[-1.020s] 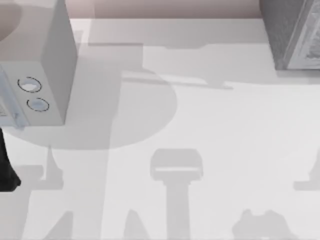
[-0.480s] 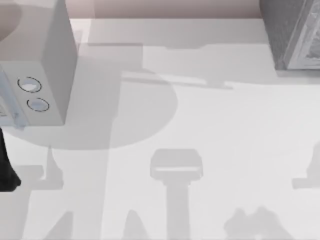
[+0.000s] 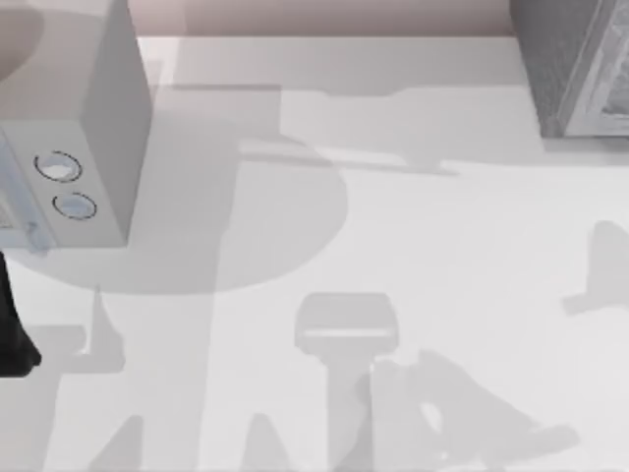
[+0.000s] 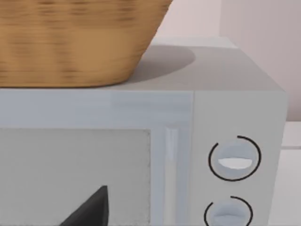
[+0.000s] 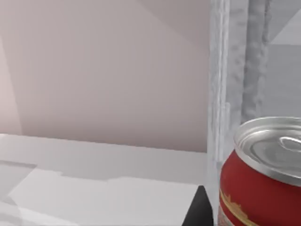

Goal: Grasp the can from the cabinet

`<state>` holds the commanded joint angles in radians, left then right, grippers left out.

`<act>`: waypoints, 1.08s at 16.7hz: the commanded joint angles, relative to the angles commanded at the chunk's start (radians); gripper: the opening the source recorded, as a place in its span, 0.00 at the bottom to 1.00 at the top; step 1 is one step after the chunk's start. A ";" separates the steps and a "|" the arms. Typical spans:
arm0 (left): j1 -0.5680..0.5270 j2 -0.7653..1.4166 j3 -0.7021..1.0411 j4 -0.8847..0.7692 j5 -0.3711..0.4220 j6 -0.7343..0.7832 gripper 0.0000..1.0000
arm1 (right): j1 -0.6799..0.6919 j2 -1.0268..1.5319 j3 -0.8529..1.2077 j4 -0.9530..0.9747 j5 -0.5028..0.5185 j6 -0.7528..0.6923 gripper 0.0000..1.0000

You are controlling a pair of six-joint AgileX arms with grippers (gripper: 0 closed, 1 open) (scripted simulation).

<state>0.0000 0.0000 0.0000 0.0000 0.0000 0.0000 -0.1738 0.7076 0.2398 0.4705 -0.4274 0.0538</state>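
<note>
**The right arm's shadow slid across the table**

On the white table (image 3: pixel 432 226), the big grey shadow near the front right had moved. Half a second before, it sat low and small. Now it stretched out wide toward the middle, next to the shadow shaped like a T. A second shadow had also climbed higher at the right edge. So the right arm was probably moving.

In the right wrist view, the red can (image 5: pixel 261 176) with its silver lid stood upright, very close, just beside the pale frame of the cabinet (image 3: pixel 575 64). One dark finger (image 5: pixel 197 209) poked in next to the can. Whether the right gripper was holding the can, I could not tell.

The left arm (image 3: pixel 12 329) sat parked at the left edge, facing the white microwave (image 3: pixel 88 108) with a woven basket (image 4: pixel 77 40) on top.
</note>
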 joint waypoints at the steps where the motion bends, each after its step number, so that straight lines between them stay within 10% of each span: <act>1: 0.000 0.000 0.000 0.000 0.000 0.000 1.00 | -0.029 0.097 0.035 0.068 -0.060 0.007 0.00; 18: 0.000 0.000 0.000 0.000 0.000 0.000 1.00 | -0.498 1.596 0.591 1.122 -0.964 0.081 0.00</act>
<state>0.0000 0.0000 0.0000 0.0000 0.0000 0.0000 -0.6723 2.3032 0.8310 1.5925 -1.3914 0.1348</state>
